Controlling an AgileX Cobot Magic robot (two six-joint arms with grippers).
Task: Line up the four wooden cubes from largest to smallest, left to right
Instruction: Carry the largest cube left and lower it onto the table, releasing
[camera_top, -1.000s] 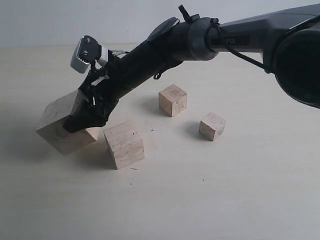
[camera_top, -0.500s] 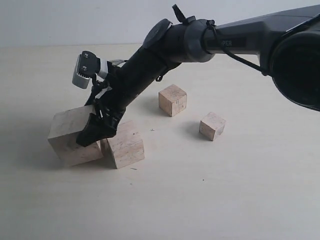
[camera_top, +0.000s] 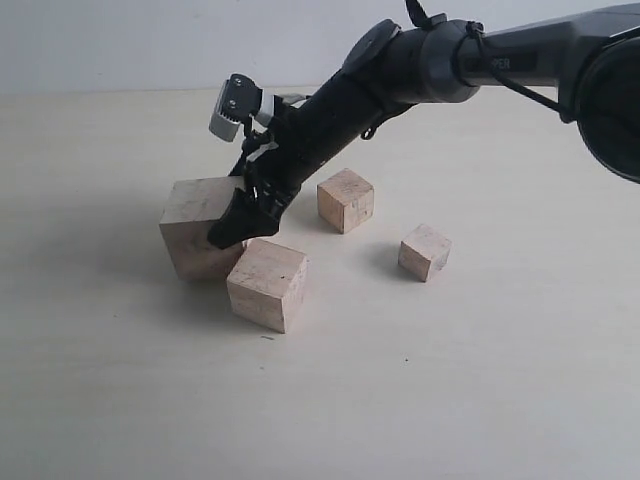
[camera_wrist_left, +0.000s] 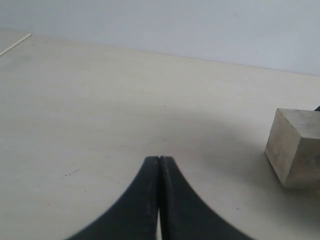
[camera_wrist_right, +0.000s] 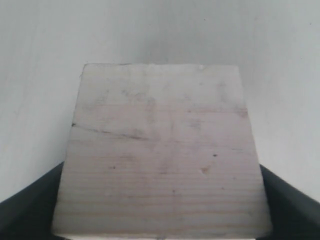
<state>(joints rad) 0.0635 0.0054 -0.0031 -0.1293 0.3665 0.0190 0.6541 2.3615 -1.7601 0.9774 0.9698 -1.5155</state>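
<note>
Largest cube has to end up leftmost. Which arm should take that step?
Right. The right gripper is shut on the largest cube, which fills most of its wrist view. The left gripper is shut on nothing, and its arm does not show in the exterior view.

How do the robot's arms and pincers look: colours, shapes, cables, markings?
The right arm is black and tubular, with rounded dark grey joints, white lettering and a thin black cable. A light grey box sits near its wrist. The right pincer and left pincer are black; the left's fingers curve to thin tips.
</note>
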